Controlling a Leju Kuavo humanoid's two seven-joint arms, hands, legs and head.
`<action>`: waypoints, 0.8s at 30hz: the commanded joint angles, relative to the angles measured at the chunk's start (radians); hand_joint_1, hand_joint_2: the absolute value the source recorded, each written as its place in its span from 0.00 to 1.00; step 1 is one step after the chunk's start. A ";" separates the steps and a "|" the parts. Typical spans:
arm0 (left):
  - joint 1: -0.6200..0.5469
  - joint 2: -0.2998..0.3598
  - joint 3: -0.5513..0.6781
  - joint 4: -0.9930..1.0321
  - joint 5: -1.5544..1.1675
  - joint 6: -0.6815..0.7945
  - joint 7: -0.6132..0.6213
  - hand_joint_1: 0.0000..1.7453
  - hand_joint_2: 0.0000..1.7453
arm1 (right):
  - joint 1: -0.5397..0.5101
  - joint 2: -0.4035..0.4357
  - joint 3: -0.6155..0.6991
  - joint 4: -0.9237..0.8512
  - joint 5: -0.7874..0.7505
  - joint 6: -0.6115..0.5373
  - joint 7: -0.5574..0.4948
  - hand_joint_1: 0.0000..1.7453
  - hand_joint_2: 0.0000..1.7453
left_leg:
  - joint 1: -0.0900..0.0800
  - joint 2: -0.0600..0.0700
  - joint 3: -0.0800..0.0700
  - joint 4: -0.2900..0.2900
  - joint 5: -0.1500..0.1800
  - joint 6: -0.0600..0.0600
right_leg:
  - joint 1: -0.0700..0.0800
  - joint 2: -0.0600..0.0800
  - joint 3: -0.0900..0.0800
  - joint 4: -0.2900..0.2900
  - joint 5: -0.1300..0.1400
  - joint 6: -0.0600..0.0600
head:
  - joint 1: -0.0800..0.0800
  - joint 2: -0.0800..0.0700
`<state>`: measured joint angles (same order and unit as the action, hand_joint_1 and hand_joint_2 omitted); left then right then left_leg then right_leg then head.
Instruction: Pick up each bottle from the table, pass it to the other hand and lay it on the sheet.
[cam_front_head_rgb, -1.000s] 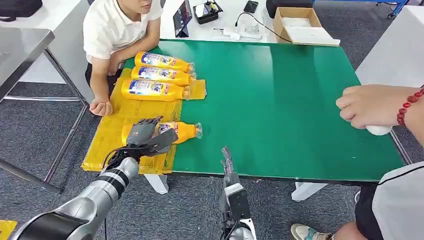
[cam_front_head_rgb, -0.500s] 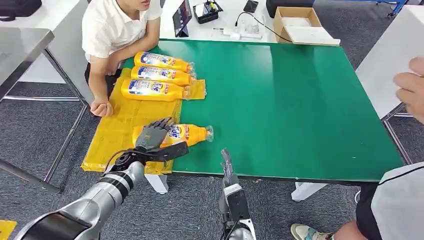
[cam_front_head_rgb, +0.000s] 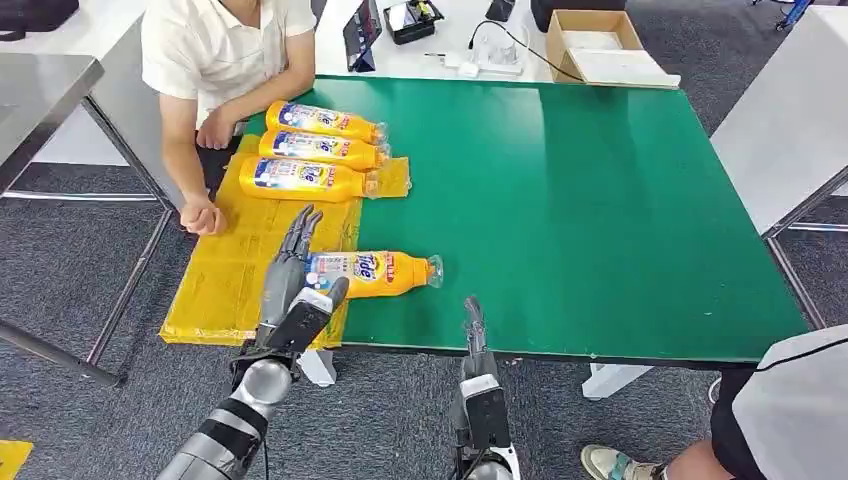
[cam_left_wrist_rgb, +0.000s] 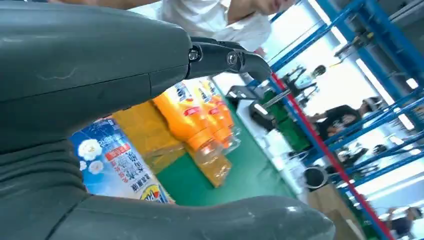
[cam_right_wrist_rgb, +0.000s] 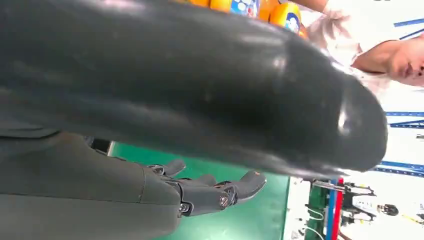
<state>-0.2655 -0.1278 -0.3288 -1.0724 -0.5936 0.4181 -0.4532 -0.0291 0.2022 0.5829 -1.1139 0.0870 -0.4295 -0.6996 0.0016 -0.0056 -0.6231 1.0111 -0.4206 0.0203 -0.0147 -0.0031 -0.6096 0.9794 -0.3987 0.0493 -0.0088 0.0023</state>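
Note:
An orange bottle (cam_front_head_rgb: 375, 270) lies on its side near the green table's (cam_front_head_rgb: 600, 200) front edge, its base end over the edge of the yellow sheet (cam_front_head_rgb: 225, 275) and its cap pointing right. My left hand (cam_front_head_rgb: 292, 283) is at the bottle's base end with its fingers stretched out, holding nothing; in the left wrist view the bottle's label (cam_left_wrist_rgb: 115, 165) lies close under it. My right hand (cam_front_head_rgb: 473, 325) stands at the table's front edge, fingers (cam_right_wrist_rgb: 220, 192) straight and empty. Three more orange bottles (cam_front_head_rgb: 315, 150) lie side by side at the sheet's far end.
A person in a white shirt sits at the table's far left corner, one fist (cam_front_head_rgb: 203, 216) resting on the sheet. Another person (cam_front_head_rgb: 800, 400) stands at the near right corner. A cardboard box (cam_front_head_rgb: 590, 40) and small devices sit on the white table behind.
My left hand has let go of the bottle and drawn back with its fingers straightened. The bottle has shifted right. A person's hand at the right edge has left the view.

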 joint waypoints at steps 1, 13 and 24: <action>0.072 -0.013 0.027 -0.180 0.126 0.020 -0.054 0.00 0.00 | -0.002 -0.051 0.045 -0.062 -0.006 -0.035 0.001 0.00 0.00 | 0.001 0.002 0.008 0.000 -0.004 -0.002 | 0.001 0.001 0.008 0.000 -0.003 -0.003 | 0.000 0.000; 0.185 -0.005 -0.034 -0.374 0.480 -0.104 -0.037 0.00 1.00 | -0.006 -0.096 0.135 -0.177 0.035 -0.226 0.001 0.00 1.00 | 0.001 0.001 0.004 0.000 -0.003 -0.001 | 0.001 0.001 0.004 0.000 -0.002 -0.002 | 0.000 0.000; 0.289 -0.002 -0.089 -0.398 0.490 -0.140 -0.002 0.00 1.00 | 0.050 -0.098 0.113 -0.248 0.009 -0.269 0.001 0.00 1.00 | 0.001 0.002 0.008 -0.001 -0.004 -0.001 | 0.001 0.001 0.008 -0.001 -0.004 -0.002 | 0.000 0.000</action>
<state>-0.0293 -0.1503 -0.3795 -1.4534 -0.1297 0.2987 -0.4784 0.0125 0.1457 0.6745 -1.3489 0.2245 -0.6630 -0.7000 0.0016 -0.0052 -0.6234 1.0111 -0.4210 0.0202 -0.0146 -0.0031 -0.6100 0.9794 -0.3987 0.0492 -0.0092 0.0023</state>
